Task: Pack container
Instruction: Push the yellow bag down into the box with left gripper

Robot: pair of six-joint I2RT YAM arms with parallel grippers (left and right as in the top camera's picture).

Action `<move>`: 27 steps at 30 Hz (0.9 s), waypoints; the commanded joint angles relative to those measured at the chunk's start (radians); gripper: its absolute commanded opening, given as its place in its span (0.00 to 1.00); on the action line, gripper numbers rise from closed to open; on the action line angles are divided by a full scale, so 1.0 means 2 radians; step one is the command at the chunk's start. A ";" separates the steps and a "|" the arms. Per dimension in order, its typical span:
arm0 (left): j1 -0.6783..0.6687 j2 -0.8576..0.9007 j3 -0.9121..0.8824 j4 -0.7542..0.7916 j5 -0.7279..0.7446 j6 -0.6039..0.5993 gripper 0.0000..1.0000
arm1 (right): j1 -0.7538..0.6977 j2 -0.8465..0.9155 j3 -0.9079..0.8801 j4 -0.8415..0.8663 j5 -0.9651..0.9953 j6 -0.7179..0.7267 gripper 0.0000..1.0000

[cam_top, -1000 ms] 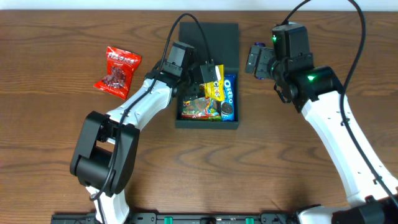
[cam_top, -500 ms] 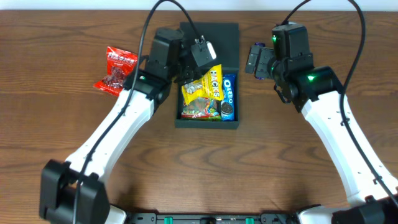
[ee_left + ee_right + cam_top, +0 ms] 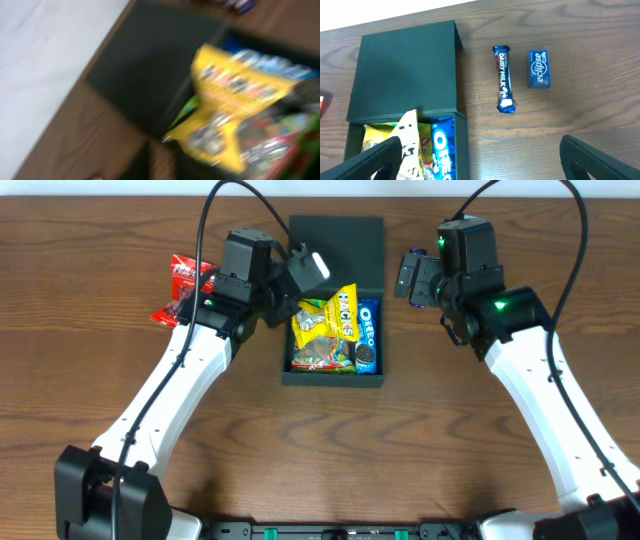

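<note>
The dark green-black matte rectangular container sits far-centre on the brown wood-grain bench, between a red snack packet, partly under the left arm, and a blue chocolate bar and blue mint box. The left tool hangs at its left rim, grip untellable; the right tool gapes. Its flat lid lies back; a yellow packet and blue biscuit packet inside.

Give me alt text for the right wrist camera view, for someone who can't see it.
A dark container, its lid lying open flat beyond it, sits at left on a wooden table, holding a yellow packet and an Oreo packet. To its right lie a Dairy Milk bar and an Eclipse pack. The right gripper hangs open at the bottom edge.
</note>
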 commanded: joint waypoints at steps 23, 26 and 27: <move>-0.001 0.193 0.006 0.082 0.169 -0.144 0.06 | -0.004 -0.001 0.004 -0.001 0.006 -0.006 0.99; -0.002 0.210 0.006 0.085 0.159 -0.149 0.06 | -0.004 -0.001 0.004 -0.001 0.006 -0.006 0.99; -0.002 0.216 0.006 0.085 0.152 -0.152 0.06 | -0.004 -0.001 0.004 -0.001 0.006 -0.006 0.99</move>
